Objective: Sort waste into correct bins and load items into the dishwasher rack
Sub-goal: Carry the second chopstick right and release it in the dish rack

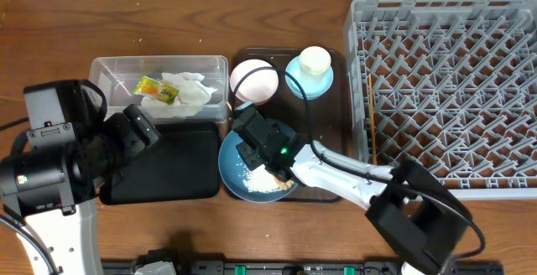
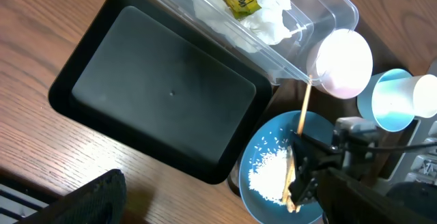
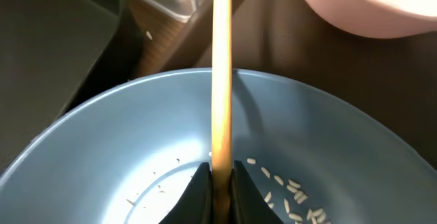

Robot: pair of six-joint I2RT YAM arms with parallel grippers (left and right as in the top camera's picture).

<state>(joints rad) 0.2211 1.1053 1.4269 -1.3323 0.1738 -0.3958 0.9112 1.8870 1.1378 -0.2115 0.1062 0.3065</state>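
My right gripper [image 1: 262, 151] [image 3: 220, 183] is shut on a wooden chopstick [image 3: 221, 60] [image 2: 304, 108] over the dark-blue dish [image 1: 231, 170] [image 3: 136, 135], which holds loose rice [image 1: 256, 179] [image 2: 270, 173]. A second chopstick [image 1: 370, 116] lies in the grey rack [image 1: 453, 82]. The clear tub [image 1: 109, 70] holds the napkin [image 1: 189, 90] and the yellow-green wrapper [image 1: 155, 89]. The black tray [image 1: 168, 166] is bare. My left gripper [image 1: 138, 128] looks open and empty, above the black tray's left end. The white bowl [image 1: 253, 82] and the white cup [image 1: 315, 59] in the light-blue bowl [image 1: 294, 82] stand behind the dish.
The brown serving tray [image 1: 331, 132] carries the bowls and the dish, between the black tray and the rack. The rack fills the right side of the wooden table. My right arm reaches across the tray's front from the lower right.
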